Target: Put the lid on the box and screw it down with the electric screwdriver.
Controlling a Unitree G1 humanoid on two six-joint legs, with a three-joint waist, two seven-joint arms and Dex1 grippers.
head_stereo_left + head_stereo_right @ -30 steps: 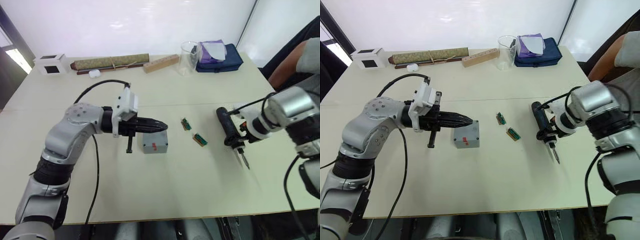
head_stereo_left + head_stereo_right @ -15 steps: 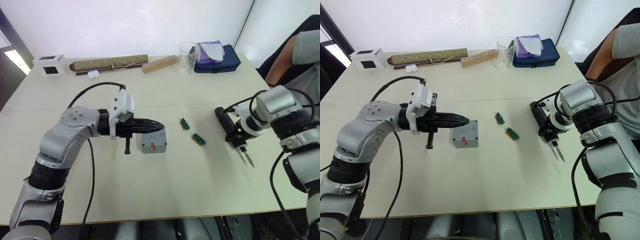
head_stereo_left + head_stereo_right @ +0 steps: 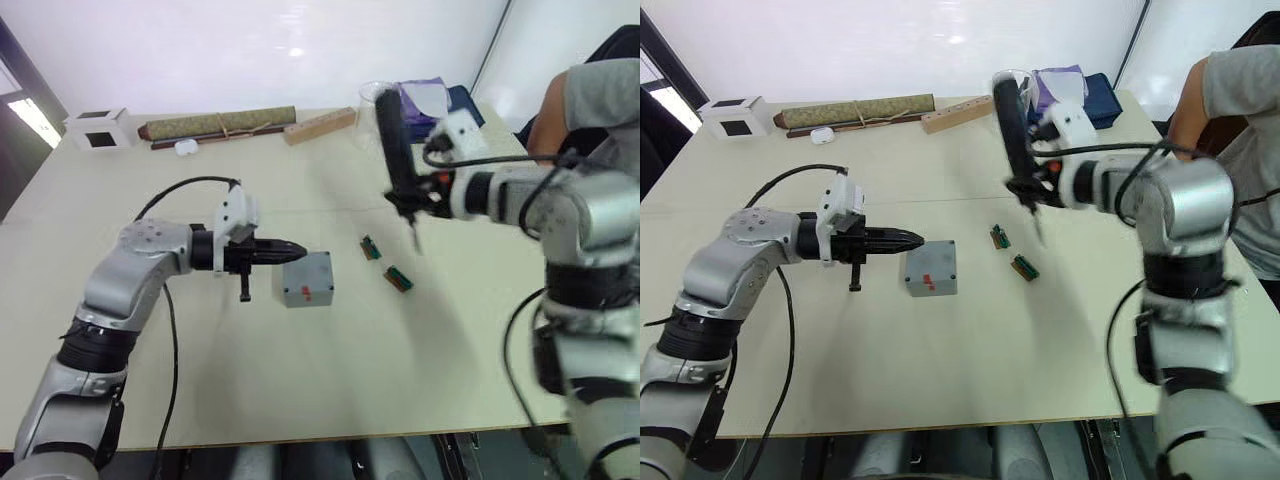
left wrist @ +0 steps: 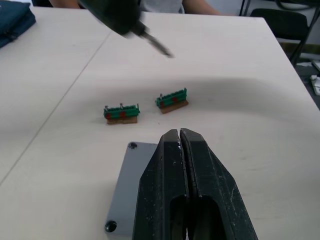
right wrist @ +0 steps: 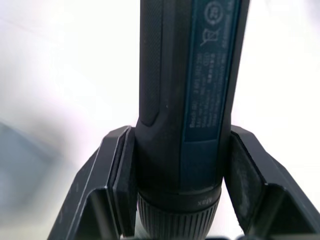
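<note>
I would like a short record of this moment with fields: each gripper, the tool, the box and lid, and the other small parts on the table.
left gripper: shut, tips beside the box's edge
right gripper: shut on the dark pen-shaped electric screwdriver, raised, bit pointing down
small grey square box: on the beige table, grey lid on top
two small green circuit boards: on the table beside the box

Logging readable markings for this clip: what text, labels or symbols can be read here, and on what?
On the electric screwdriver, shut in the right gripper, a blue label:
A circled "R" mark.
A crossed-out bin symbol.
Lines of small print: too small and blurred to read.
Faint letters on its collar: not legible.
The box carries a red mark, no readable text.
</note>
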